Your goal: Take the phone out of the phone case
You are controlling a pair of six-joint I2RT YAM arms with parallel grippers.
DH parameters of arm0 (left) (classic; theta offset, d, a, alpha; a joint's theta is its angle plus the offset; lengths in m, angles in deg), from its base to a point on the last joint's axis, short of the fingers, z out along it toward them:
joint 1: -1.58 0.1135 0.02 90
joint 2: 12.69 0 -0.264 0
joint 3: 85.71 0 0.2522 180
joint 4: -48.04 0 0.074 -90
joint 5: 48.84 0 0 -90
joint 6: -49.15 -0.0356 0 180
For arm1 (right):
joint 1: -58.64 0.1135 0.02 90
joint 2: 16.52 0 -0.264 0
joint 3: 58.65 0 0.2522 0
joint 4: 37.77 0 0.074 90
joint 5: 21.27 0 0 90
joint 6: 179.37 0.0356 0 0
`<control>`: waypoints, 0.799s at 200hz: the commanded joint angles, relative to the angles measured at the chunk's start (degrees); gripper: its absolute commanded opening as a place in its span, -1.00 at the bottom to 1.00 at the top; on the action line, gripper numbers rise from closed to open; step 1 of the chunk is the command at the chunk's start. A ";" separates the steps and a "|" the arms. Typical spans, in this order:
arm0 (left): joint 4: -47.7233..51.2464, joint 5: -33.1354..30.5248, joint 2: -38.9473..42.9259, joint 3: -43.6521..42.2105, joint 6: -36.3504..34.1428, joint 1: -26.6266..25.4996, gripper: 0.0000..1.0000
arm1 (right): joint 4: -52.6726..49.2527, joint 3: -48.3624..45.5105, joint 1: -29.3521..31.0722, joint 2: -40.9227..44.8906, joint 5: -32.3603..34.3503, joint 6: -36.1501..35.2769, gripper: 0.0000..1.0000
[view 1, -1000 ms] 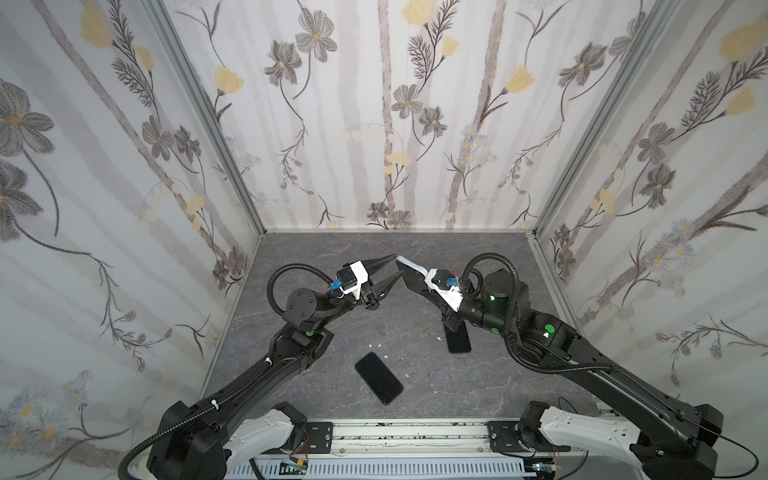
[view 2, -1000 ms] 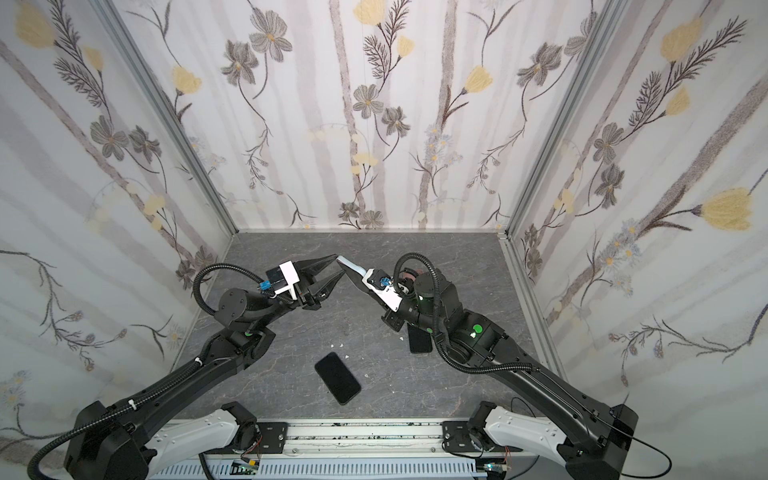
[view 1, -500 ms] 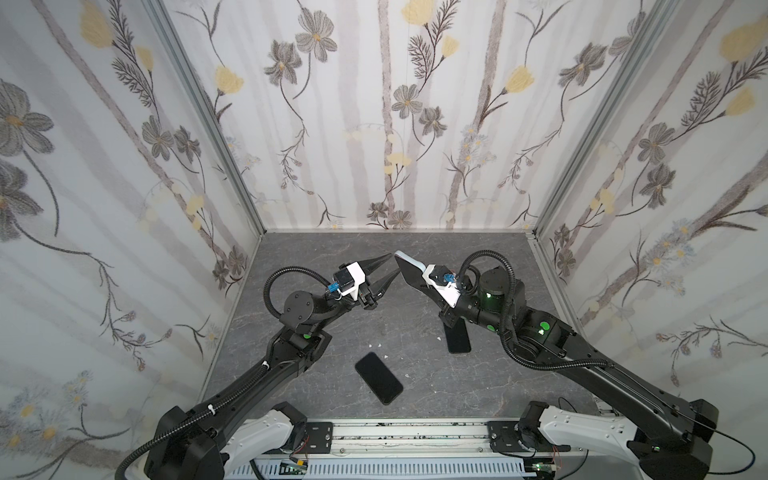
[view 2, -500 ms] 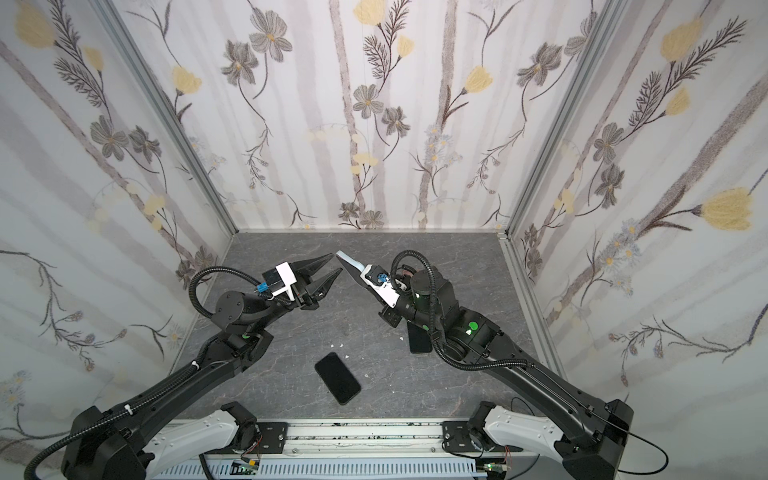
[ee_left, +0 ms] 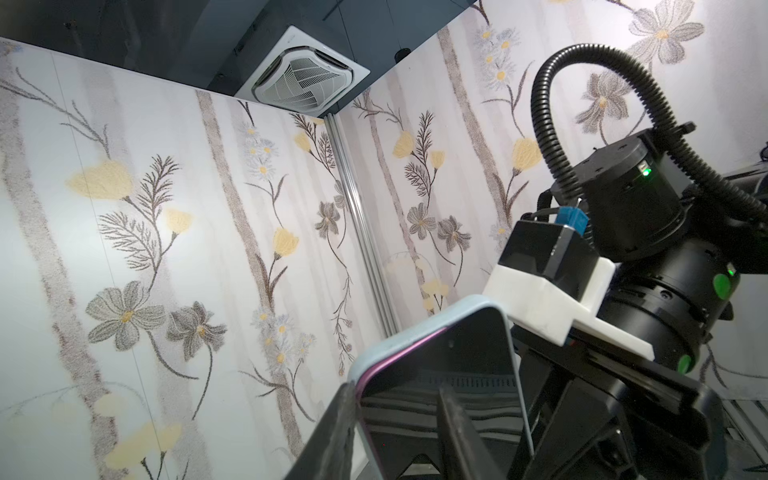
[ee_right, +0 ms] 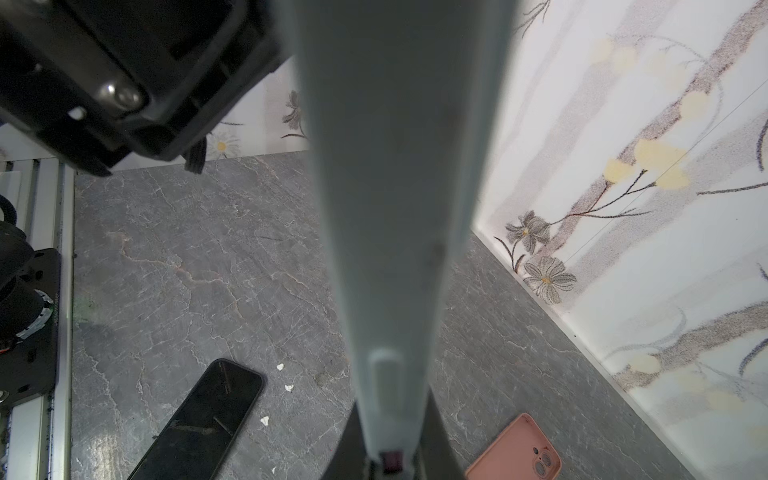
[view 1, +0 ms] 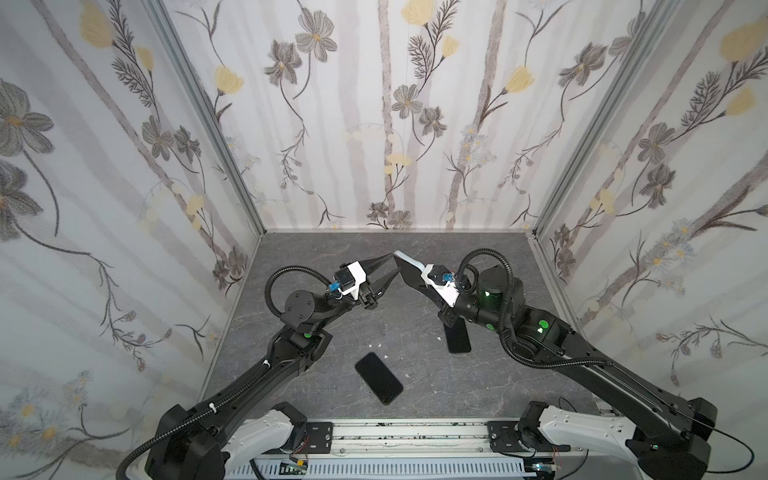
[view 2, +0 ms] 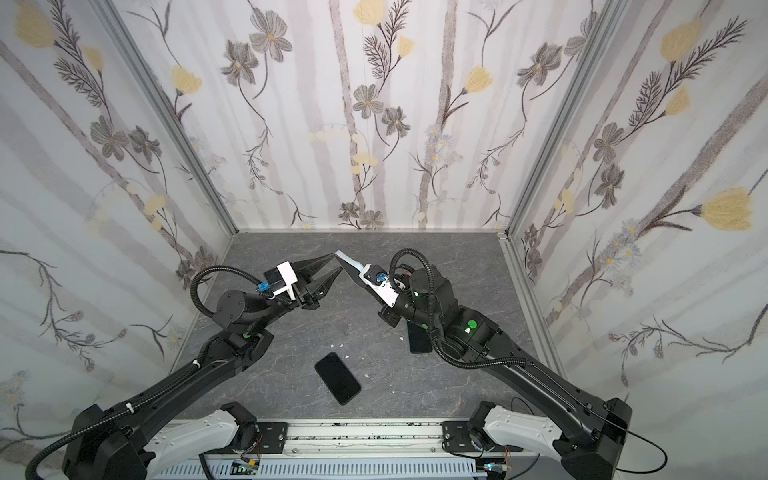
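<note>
My right gripper (view 1: 420, 279) (ee_right: 390, 415) is shut on the phone case (view 1: 409, 270) (view 2: 353, 270) (ee_left: 419, 322), pale blue-grey, and holds it tilted above the table. The phone (ee_left: 440, 374) sits inside it, dark screen toward the left wrist camera, with a pink-purple rim showing along the case's edge. My left gripper (view 1: 394, 266) (view 2: 336, 264) is open at the case's top corner. One of its fingers (ee_left: 345, 419) lies against the outside of the case edge. The other stands in front of the screen. The case's narrow side (ee_right: 395, 208) fills the middle of the right wrist view.
A bare black phone (view 1: 379, 377) (view 2: 337, 377) (ee_right: 199, 419) lies flat near the front of the grey table (view 1: 415, 324). Another dark slab (view 1: 457, 338) (view 2: 417, 343) lies partly under the right arm. A pink case (ee_right: 515, 451) lies on the table. Small white crumbs are scattered about. Walls close in three sides.
The right gripper has carried the cased phone slightly up and to the left. The left jaws have narrowed a little around its top corner.
</note>
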 commanded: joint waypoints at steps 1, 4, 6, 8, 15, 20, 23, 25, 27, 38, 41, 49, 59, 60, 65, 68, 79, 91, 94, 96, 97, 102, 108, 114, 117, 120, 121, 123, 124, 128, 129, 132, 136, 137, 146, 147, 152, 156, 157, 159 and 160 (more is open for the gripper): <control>-0.55 2.08 -0.20 0.31 0.11 -0.11 -0.31 | 1.86 0.85 0.29 -0.45 -3.98 -1.23 -1.00; -0.55 2.10 -0.20 0.32 0.16 -0.03 -0.31 | 1.62 0.91 0.31 -0.54 -4.13 -1.33 -1.00; -0.57 2.17 -0.20 0.40 0.18 -0.03 -0.31 | 1.53 1.02 0.32 -0.56 -4.24 -1.41 -1.00; -0.57 2.18 -0.20 0.42 0.20 -0.05 -0.31 | 1.44 1.04 0.38 -0.61 -4.27 -1.43 -1.00; -0.59 2.19 -0.28 0.42 0.21 -0.05 -0.31 | 1.07 1.26 0.46 -0.81 -4.58 -1.70 -1.00; -0.57 2.27 -0.29 0.43 0.22 -0.04 -0.31 | 0.83 1.36 0.55 -1.00 -4.78 -1.86 -1.00; -0.54 2.28 -0.29 0.49 0.22 0.06 -0.31 | 0.73 1.47 0.58 -1.08 -4.97 -1.95 -1.00; -0.54 2.28 -0.36 0.51 0.26 -0.05 -0.31 | 0.65 1.48 0.60 -1.15 -5.13 -2.03 -1.00; -0.61 2.28 -0.37 0.56 0.22 0.01 -0.31 | 0.56 1.51 0.65 -1.17 -5.21 -2.16 -1.00; -0.56 2.28 -0.54 0.60 0.21 -0.02 -0.31 | 0.36 1.68 0.85 -1.44 -5.93 -2.49 -1.00; -0.55 2.28 -0.55 0.59 0.21 -0.02 -0.31 | 0.25 1.74 0.85 -1.51 -6.06 -2.57 -1.00; -0.55 2.36 -0.63 0.67 0.22 -0.08 -0.31 | 0.11 1.86 0.93 -1.70 -6.34 -2.75 -1.00; -0.59 2.30 -0.73 0.67 0.25 0.03 -0.31 | -0.29 2.17 1.11 -1.96 -6.65 -3.07 -1.00; -0.56 2.33 -0.73 0.64 0.22 -0.02 -0.31 | -0.27 2.18 1.11 -2.01 -6.68 -3.09 -1.00; -0.54 2.36 -0.81 0.75 0.25 0.02 -0.30 | -0.50 2.27 1.11 -2.20 -6.71 -3.19 -1.00; -0.56 2.38 -0.82 0.77 0.19 -0.04 -0.31 | -0.60 2.32 1.23 -2.26 -6.78 -3.26 -1.00; -0.62 2.50 -0.97 0.86 0.28 0.01 -0.31 | -1.20 2.64 1.28 -2.50 -6.96 -3.56 -1.00; -0.59 2.54 -1.02 0.86 0.35 0.03 -0.30 | -1.52 2.89 1.48 -2.75 -7.05 -3.80 -1.00; -0.59 2.56 -1.07 0.87 0.33 0.03 -0.30 | -1.49 2.89 1.46 -2.80 -7.01 -3.86 -1.00; -0.55 2.63 -1.08 0.87 0.31 -0.08 -0.30 | -1.53 2.90 1.46 -2.84 -7.00 -3.89 -1.00; -0.55 2.63 -1.08 0.82 0.33 -0.03 -0.30 | -1.55 2.90 1.50 -2.84 -6.99 -3.90 -1.00; -0.54 2.67 -1.08 0.86 0.27 0.03 -0.30 | -1.60 2.98 1.47 -2.85 -6.97 -3.99 -1.00; -0.59 2.86 -1.17 0.87 0.37 0.03 -0.30 | -1.51 2.98 1.53 -2.93 -6.94 -3.98 -1.00; -0.55 3.12 -1.26 0.87 0.38 -0.04 -0.30 | -1.44 3.07 1.54 -2.94 -6.88 -3.99 -1.00; -0.54 3.34 -1.27 0.93 0.51 -0.04 -0.30 | -1.40 3.07 1.55 -2.94 -6.81 -3.91 -1.00; -0.58 3.55 -1.30 0.89 0.53 0.01 -0.30 | -1.33 3.07 1.55 -2.94 -6.87 -3.87 -1.00; -0.56 3.62 -1.32 0.92 0.53 -0.02 -0.30 | -1.32 3.07 1.55 -2.94 -6.88 -3.89 -1.00; -0.59 3.78 -1.34 0.95 0.51 -0.03 -0.31 | -1.27 3.07 1.55 -2.94 -6.84 -3.90 -1.00; -0.61 3.86 -1.34 0.99 0.52 -0.04 -0.31 | -1.25 3.07 1.55 -2.94 -6.86 -3.86 -1.00; -0.59 4.25 -1.39 1.03 0.60 0.00 -0.33 | -1.16 3.07 1.55 -2.94 -6.85 -3.85 -1.00; -0.61 4.41 -1.41 0.99 0.57 -0.08 -0.33 | -1.10 3.07 1.55 -2.94 -6.82 -3.83 -1.00; -0.55 4.61 -1.43 0.96 0.61 -0.16 -0.34 | -0.93 3.07 1.55 -2.87 -6.83 -3.77 -1.00; -0.54 5.18 -1.52 1.04 0.75 0.02 -0.34 | -0.69 2.99 1.55 -2.78 -6.73 -3.61 -1.00; -0.54 5.35 -1.52 1.04 0.77 -0.02 -0.35 | -0.65 2.99 1.55 -2.77 -6.72 -3.62 -1.00; -0.55 6.90 -1.63 0.96 1.13 0.03 -0.35 | 0.02 2.90 1.47 -2.54 -6.53 -3.27 -1.00; -0.59 7.09 -1.66 1.00 1.18 -0.02 -0.36 | 0.06 2.90 1.46 -2.48 -6.53 -3.23 -1.00; -0.55 8.00 -1.78 1.00 1.46 0.03 -0.36 | 0.19 2.90 1.41 -2.33 -6.40 -2.95 -1.00; -0.62 8.62 -1.83 1.00 1.73 0.07 -0.36 | 0.33 2.98 1.39 -2.25 -6.35 -2.86 -1.00; -0.54 8.79 -1.85 1.02 1.75 0.01 -0.36 | 0.34 2.98 1.42 -2.20 -6.31 -2.81 -1.00; -0.47 9.13 -1.91 0.97 1.89 -0.02 -0.35 | 0.31 3.03 1.32 -2.16 -6.32 -2.73 -1.00; -0.46 9.31 -1.94 0.96 2.00 0.00 -0.35 | 0.33 3.05 1.30 -2.15 -6.34 -2.74 -1.00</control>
